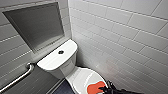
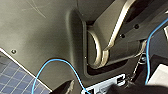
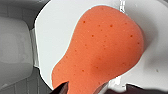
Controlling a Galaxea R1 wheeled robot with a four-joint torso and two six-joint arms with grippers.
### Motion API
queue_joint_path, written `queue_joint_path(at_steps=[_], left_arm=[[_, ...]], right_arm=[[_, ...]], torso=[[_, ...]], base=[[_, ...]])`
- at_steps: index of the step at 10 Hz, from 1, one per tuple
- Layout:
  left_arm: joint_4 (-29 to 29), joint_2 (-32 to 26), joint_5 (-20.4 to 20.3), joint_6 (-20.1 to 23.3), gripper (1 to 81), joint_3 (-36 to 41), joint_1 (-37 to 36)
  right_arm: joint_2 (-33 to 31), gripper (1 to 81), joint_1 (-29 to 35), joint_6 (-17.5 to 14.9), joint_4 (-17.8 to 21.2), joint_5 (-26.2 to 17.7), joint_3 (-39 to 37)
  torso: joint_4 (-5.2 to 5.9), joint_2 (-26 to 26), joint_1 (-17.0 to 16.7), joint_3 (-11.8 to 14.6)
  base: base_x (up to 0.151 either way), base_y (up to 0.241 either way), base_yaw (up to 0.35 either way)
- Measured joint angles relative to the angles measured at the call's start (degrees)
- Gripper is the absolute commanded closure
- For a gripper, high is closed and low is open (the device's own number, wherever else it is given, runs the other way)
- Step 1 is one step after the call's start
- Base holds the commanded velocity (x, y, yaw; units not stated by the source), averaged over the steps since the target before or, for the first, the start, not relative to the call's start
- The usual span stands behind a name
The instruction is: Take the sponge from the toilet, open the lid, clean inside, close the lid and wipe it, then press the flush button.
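Orange-red sponge is lying flat on the closed lid of the toilet, out toward the front of it. The right gripper is right up against the sponge's end, but honestly I can't tell if it's clamped on or loose. The flush button sits mid tank top, with a metal grab bar on the wall nearby.

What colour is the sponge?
The sponge is orange-red with small darker specks; best in right wrist view.
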Motion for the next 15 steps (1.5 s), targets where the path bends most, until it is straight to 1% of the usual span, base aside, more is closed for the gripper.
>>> queue_joint_path(at_steps=[2,4,6,8,9,12,13,15], left_arm=[[0.00,0.26,0.00,0.00,1.0,-0.05,0.00],[0.00,0.24,0.04,-0.04,1.0,-0.09,-0.22],[-0.02,0.24,0.23,-0.04,1.0,-0.13,-0.15],[-0.02,0.24,0.23,-0.04,1.0,-0.13,-0.20],[-0.02,0.22,0.26,-0.04,1.0,-0.13,-0.15],[-0.07,-0.09,0.34,-0.06,1.0,-0.13,-0.17],[-0.07,-0.11,0.37,-0.09,1.0,-0.13,-0.15],[-0.07,-0.27,0.41,-0.23,1.0,-0.13,-0.15]], right_arm=[[0.38,1.0,-0.11,0.50,0.02,-0.22,-0.22],[2.21,1.0,-0.41,1.07,0.02,-0.38,-1.73],[3.52,1.0,-0.55,1.79,0.07,-0.41,-2.29],[3.45,1.0,-0.55,3.23,0.07,-0.41,-2.32],[3.52,1.0,-0.55,4.66,0.07,-0.35,-2.51],[4.19,1.0,-0.55,8.13,0.05,-0.30,-6.28],[5.12,1.0,-0.51,8.83,0.05,-0.27,-7.45],[7.13,1.0,-0.41,9.18,0.02,-0.35,-9.90]], torso=[[0.00,-4.13,2.53,0.00],[0.00,-5.66,3.54,0.00],[0.00,-5.86,3.70,0.00],[0.00,-5.86,3.71,0.00],[0.00,-5.86,3.71,0.00],[0.00,-5.88,3.71,0.00],[0.00,-5.88,3.71,0.00],[0.00,-5.88,3.71,0.00]], base=[[0.000,0.000,0.000],[0.000,0.000,0.000],[0.000,0.000,0.000],[0.000,0.000,0.000],[0.000,0.000,0.000],[0.000,0.000,0.000],[0.000,0.000,0.000],[0.000,0.000,0.000]])
